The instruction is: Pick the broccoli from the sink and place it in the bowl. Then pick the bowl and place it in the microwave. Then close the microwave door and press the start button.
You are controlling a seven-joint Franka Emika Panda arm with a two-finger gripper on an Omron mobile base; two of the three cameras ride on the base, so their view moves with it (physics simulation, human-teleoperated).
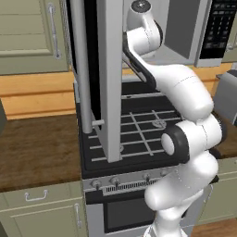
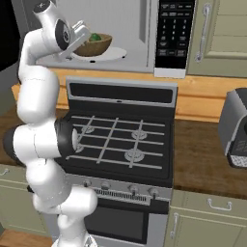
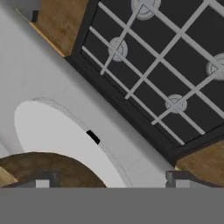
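From the left base view, my arm reaches up past the open microwave door [image 1: 99,78], which stands edge-on over the gas stove [image 1: 139,134]; the black keypad panel [image 1: 217,28] of the microwave [image 1: 185,32] shows at upper right, and the wooden bench [image 1: 37,143] runs off to the left.

From the right base view, my tool [image 2: 83,39] sits inside the white cavity, just beside the left rim of the bowl [image 2: 95,47]. The brown bowl rests on the white turntable plate [image 2: 113,54], with the broccoli [image 2: 96,36] lying green inside it. Whether my fingers touch the rim I cannot tell from here. A grey appliance [image 2: 235,128] stands on the bench at right.

From the hand view, my two fingertips [image 3: 43,183] stand wide apart at the bottom edge, closed on nothing, with the bowl's brown rim curving just between and ahead of them. The white plate spreads beyond it, and the burner grates lie below the cavity's open front.
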